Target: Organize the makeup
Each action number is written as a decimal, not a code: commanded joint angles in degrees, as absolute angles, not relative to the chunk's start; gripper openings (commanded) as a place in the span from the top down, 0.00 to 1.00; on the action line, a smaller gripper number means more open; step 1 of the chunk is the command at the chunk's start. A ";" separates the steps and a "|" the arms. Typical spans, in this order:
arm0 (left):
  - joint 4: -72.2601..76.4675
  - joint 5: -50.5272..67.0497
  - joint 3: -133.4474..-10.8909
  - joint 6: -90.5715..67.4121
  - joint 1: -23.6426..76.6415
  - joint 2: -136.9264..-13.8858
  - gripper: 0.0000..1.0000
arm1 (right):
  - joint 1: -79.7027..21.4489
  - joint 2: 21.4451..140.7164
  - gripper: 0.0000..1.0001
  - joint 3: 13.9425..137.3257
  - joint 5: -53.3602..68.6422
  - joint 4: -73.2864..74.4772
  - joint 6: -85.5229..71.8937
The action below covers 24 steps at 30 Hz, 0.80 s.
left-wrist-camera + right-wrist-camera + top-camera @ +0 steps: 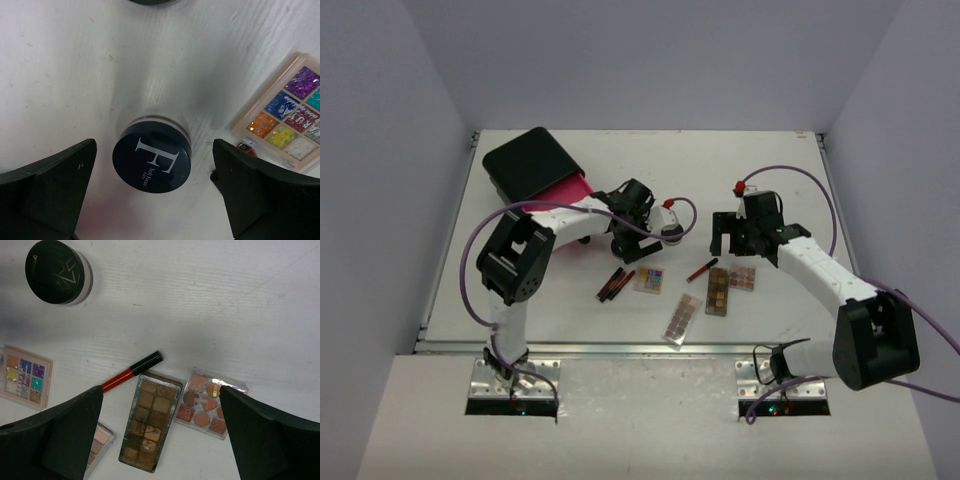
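Blue compact (152, 157) whole; multicolour palette (287, 112) cropped (right edge).

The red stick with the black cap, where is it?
In the right wrist view the red stick lies slanted by the top-left corner of the long brown palette, with the colourful square palette off to its left.

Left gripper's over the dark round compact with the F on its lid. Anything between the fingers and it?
Nothing visible. The left gripper is open and straddles the compact, with only bare table between them. The glitter palette lies outside the gap.
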<state>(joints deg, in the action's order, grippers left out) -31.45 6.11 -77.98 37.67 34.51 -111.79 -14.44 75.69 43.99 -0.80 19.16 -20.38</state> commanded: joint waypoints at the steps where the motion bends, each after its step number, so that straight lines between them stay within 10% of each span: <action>1: -31.07 3.15 -81.30 36.43 33.48 -114.48 0.00 | -14.41 73.74 0.01 43.50 -0.22 16.79 -20.04; 24: -37.48 3.51 -81.96 35.47 33.05 -114.48 0.16 | -14.41 72.55 0.01 44.21 2.28 15.78 -19.99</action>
